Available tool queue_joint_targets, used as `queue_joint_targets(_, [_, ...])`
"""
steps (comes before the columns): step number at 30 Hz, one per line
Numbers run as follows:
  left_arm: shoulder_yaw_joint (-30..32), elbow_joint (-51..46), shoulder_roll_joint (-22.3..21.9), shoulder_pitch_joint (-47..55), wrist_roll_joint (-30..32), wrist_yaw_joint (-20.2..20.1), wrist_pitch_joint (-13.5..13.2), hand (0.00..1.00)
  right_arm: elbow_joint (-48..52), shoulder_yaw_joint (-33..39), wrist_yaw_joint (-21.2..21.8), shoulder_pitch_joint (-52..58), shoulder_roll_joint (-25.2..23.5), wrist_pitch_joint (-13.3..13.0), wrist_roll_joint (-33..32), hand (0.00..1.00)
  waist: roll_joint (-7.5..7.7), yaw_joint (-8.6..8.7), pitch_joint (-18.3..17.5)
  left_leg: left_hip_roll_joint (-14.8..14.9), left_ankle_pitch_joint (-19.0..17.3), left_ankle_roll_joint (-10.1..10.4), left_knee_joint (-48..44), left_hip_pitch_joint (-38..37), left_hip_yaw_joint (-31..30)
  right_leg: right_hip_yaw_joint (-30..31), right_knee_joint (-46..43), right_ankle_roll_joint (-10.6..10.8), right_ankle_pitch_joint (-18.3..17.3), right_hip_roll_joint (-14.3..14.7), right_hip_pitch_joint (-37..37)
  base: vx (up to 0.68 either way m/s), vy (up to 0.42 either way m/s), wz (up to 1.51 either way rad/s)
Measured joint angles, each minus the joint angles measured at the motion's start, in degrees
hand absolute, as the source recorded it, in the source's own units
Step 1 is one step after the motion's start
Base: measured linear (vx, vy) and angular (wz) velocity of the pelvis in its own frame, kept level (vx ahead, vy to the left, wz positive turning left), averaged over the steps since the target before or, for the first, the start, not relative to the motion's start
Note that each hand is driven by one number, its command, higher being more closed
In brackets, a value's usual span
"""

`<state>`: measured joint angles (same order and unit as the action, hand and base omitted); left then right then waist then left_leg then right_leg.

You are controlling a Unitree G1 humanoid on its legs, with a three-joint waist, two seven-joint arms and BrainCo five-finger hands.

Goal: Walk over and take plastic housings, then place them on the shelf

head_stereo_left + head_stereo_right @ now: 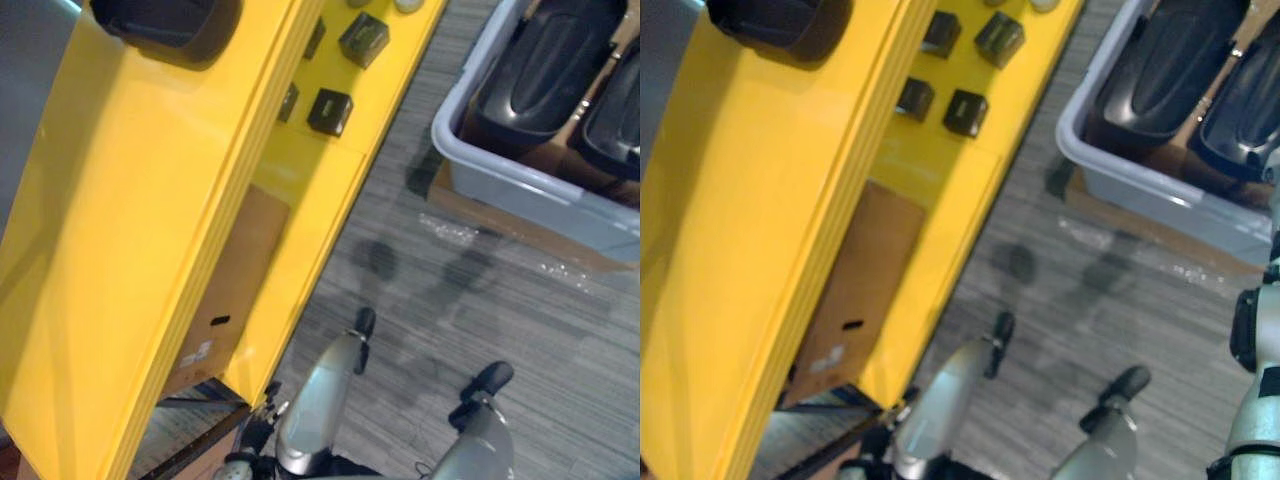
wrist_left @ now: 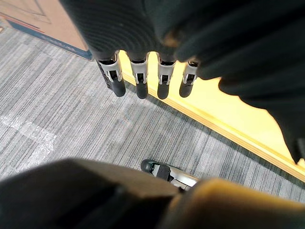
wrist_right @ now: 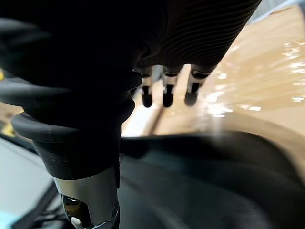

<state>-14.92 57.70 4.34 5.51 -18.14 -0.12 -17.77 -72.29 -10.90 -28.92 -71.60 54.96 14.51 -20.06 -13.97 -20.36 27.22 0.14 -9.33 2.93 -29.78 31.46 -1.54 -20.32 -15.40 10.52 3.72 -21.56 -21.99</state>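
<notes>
Carpet point(image 2: 57, 109) below: right robot hand point(image 3: 165, 88), fingers straight, over black housing point(image 3: 200, 186); left robot hand point(image 2: 140, 78) straight-fingered too.

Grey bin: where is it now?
Upper right in the eye views: grey bin on cardboard, right of the yellow shelf, holding black housings.

Three housings point(image 1: 1170, 62), four small boxes point(image 1: 965, 111)

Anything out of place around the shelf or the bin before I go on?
Only bits of clear plastic film lying loose on the carpet beside the grey bin of housings. Nothing else stands out.
</notes>
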Motion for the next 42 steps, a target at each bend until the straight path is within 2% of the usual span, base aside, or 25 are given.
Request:
queue_joint_targets(3, [-1.09, 0.21, -0.16, -0.02, -1.13, 0.01, -0.76, 0.00, -0.76, 0.06, -2.76, 0.05, 0.28, 2.04, -0.12, 0.00, -0.67, -0.70, -0.48, -0.17, 0.00, 0.00, -0.16, 0.46, -0.61, -0.47, 0.11, -0.02, -0.01, 0.01, 0.00, -0.01, -0.006, 0.06])
queue_joint_targets(6, [-2.15, 0.25, -0.35, -0.02, -2.15, 0.04, -0.86, 0.00, -0.81, 0.06, -5.39, 0.51, 0.57, 2.36, -1.06, 0.00, -1.41, -1.31, -1.01, -0.24, -0.01, 0.01, -0.35, 0.90, -1.11, -1.16, 0.14, -0.05, -0.04, -0.01, 0.03, -0.01, -0.005, 0.07])
queue_joint_targets(7, [-2.17, 0.26, -0.36, -0.02, -2.16, 0.04, -0.85, 0.00, -0.81, 0.06, -6.27, 0.68, 0.57, 3.05, -1.30, 1.00, -1.47, -1.52, -1.06, -0.25, -0.01, 0.02, -0.35, 0.87, -1.11, -1.20, 0.20, -0.08, -0.06, -0.01, 0.01, -0.04, -0.015, 0.01])
queue_joint_targets(11, [-2.78, 0.42, -0.36, -0.30, -2.24, 0.04, -0.85, 0.00, -0.81, 0.05, -7.51, 1.06, 1.02, 4.74, -1.45, 1.00, -1.77, -2.18, -1.28, -0.29, -0.01, 0.02, -0.07, 0.80, -0.98, -1.22, 0.81, -0.09, -0.06, -0.08, 0.03, -0.01, -0.003, 0.00])
queue_joint_targets(14, [-3.57, 1.01, -0.39, -0.67, -2.45, 0.04, -0.79, 0.00, -0.74, -0.02, -7.19, 1.44, 2.94, 7.41, -0.85, 1.00, -2.19, -2.55, -1.59, -0.32, 0.00, 0.01, 0.32, 0.64, -1.02, -1.38, 1.02, -0.04, -0.03, -0.05, 0.22, 0.00, 0.000, 0.00])
queue_joint_targets(18, [-4.18, 1.43, -0.46, -0.70, -4.08, 0.01, -0.74, 0.00, -0.68, -0.34, -5.70, 1.40, 4.88, 9.44, 0.87, 1.00, -2.86, -2.58, -2.08, -0.32, 0.03, 0.02, 0.70, 0.55, -1.01, -1.40, 1.15, 0.03, 0.02, -0.02, 0.39, 0.00, -0.008, 0.00])
queue_joint_targets(23, [-4.49, 1.46, -0.60, -0.70, -4.41, -0.05, -0.87, 0.00, -0.81, -0.58, -3.31, 1.15, 5.10, 13.14, 6.19, 1.00, -3.52, -2.70, -2.58, -0.21, 0.23, 0.24, 1.74, -0.57, -1.00, -1.56, 1.88, 0.01, 0.00, 0.20, 1.19, 0.00, -0.020, -0.01])
queue_joint_targets(29, [-4.40, 0.58, -0.60, -0.70, -4.77, -0.02, -1.18, 0.00, -1.17, -2.20, -0.08, 0.49, 5.11, 17.88, 11.97, 1.00, -3.55, -2.97, -2.61, 0.12, 0.33, 0.41, 2.33, -1.01, -0.97, -1.62, 2.16, -0.06, -0.03, 0.53, 1.43, 0.00, -0.005, 0.00])
queue_joint_targets(31, [-4.39, -1.36, -0.61, -0.67, -6.18, 0.00, -1.27, 0.00, -1.59, -2.19, 1.24, 0.44, 5.10, 18.46, 12.89, 1.00, -3.53, -2.81, -2.59, 0.18, 0.33, 0.41, 2.43, -1.36, -0.98, -1.69, 2.26, -0.07, -0.04, 0.60, 2.02, 0.00, 0.000, 0.00])
queue_joint_targets(36, [-3.61, -6.49, 0.16, -0.51, -7.18, 1.38, -2.22, 0.00, -2.95, -2.16, 7.69, 0.31, 5.05, 17.76, 18.75, 1.00, -3.35, -2.00, -2.46, 0.30, 0.33, 0.41, 2.32, -1.62, -0.97, -1.73, 2.10, -0.10, -0.03, 0.66, 2.29, 0.00, 0.000, 0.00])
queue_joint_targets(38, [-3.03, -10.20, 0.33, 0.01, -9.64, 2.37, -2.53, 0.00, -3.69, -2.16, 9.39, 0.43, 4.64, 15.78, 20.30, 1.00, -2.76, -1.29, -2.02, 0.31, 0.33, 0.41, 2.45, -2.66, -0.98, -1.79, 2.10, -0.19, -0.08, 0.65, 3.27, 0.00, 0.000, 0.00])
queue_joint_targets(42, [-1.83, -16.57, 0.36, 0.12, -11.29, 4.12, -3.38, 0.00, -3.84, -2.09, 10.04, 0.65, 3.68, 11.58, 21.63, 1.00, -1.60, -0.35, -1.17, 0.40, 0.71, 0.68, 3.52, -4.39, -0.89, -1.84, 1.94, -0.80, -0.48, 0.61, 4.36, -0.04, -0.017, -0.01])
